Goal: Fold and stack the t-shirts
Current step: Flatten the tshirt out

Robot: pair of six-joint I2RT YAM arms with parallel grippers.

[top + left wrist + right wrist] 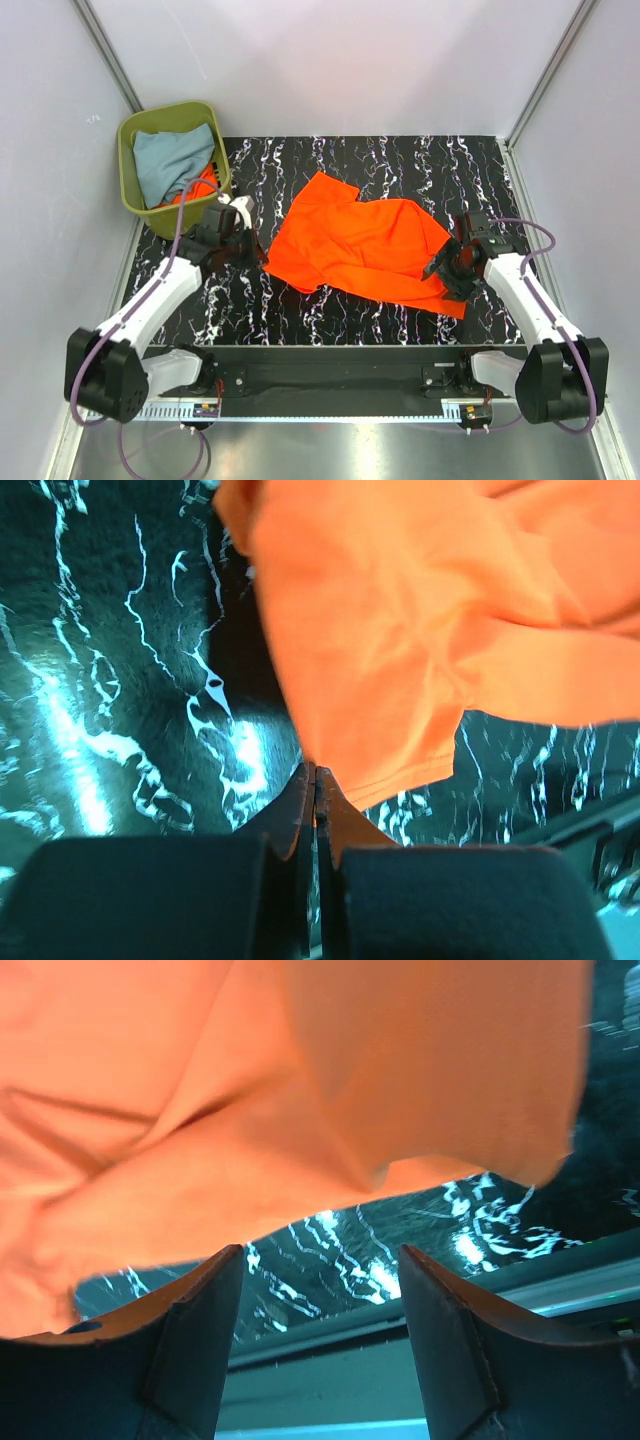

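Observation:
A bright orange t-shirt (360,245) lies crumpled and spread on the black marbled table (400,160). My left gripper (255,252) is at its left edge. In the left wrist view that gripper (316,770) is shut, with the hem corner of the shirt (400,630) pinched at its tips. My right gripper (438,270) is at the shirt's right edge. In the right wrist view it (320,1252) is open and the cloth (250,1090) lies just ahead of its fingertips. A pale grey-blue t-shirt (172,160) and another orange one (203,185) sit in the bin.
The olive-green bin (165,112) stands at the far left corner, just beyond my left arm. Grey walls close in the table on three sides. A black rail (330,365) runs along the near edge between the arm bases.

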